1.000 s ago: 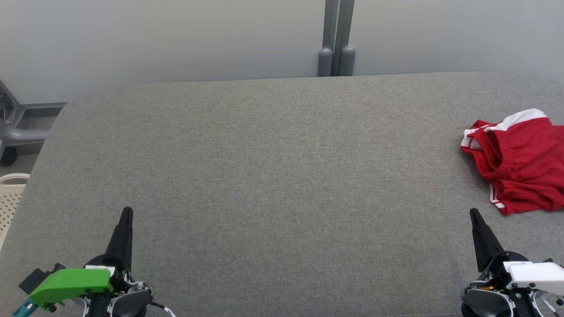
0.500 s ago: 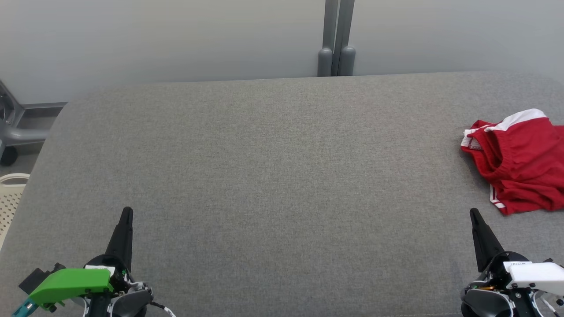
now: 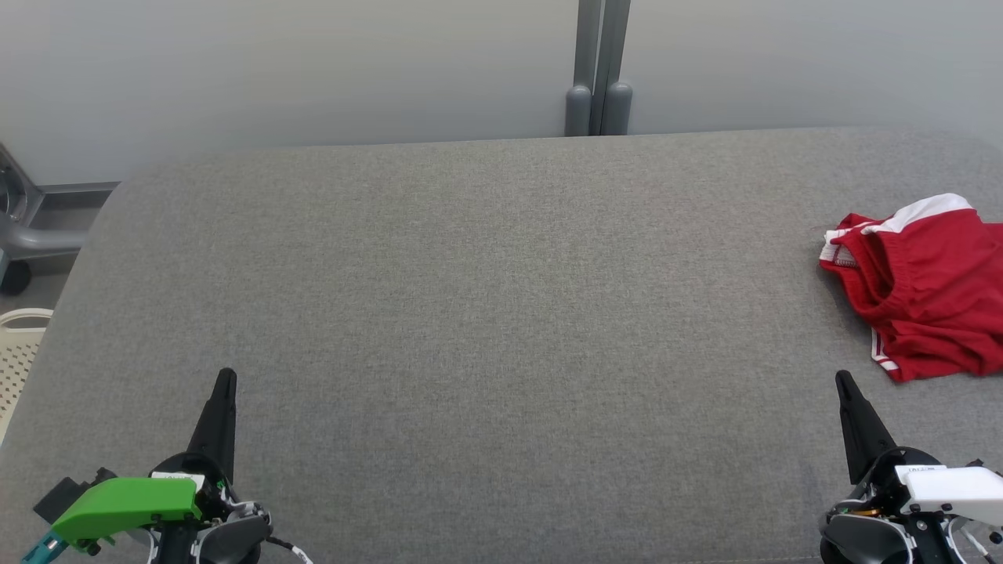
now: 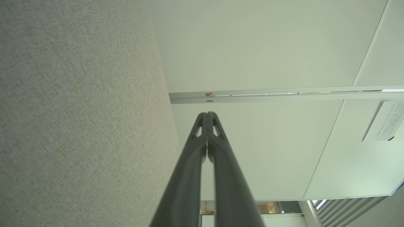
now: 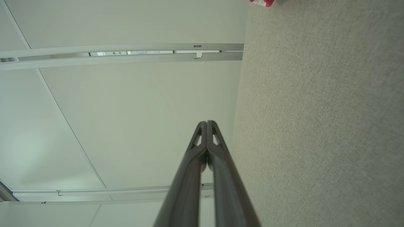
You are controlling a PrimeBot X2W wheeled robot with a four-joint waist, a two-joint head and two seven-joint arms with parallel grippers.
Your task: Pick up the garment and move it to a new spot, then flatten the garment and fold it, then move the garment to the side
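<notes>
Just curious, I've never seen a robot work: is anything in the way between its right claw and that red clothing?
Nothing visible is. Only bare grey surface lies between the shut right gripper and the crumpled red garment, which lies just ahead of it, toward the right.

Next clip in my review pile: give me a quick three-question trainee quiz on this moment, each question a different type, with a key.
1. Fill in: the left gripper and the right gripper both have their jaws ____ (open or shut).
2. Multiple choice: the red garment lies on the grey surface
A. near the robot's left edge
B. in the middle
C. near the robot's right edge
3. True or false: the right gripper is holding the garment.

Key: 1. shut; 2. C; 3. false, the garment lies bunched on the surface, apart from both grippers.
</notes>
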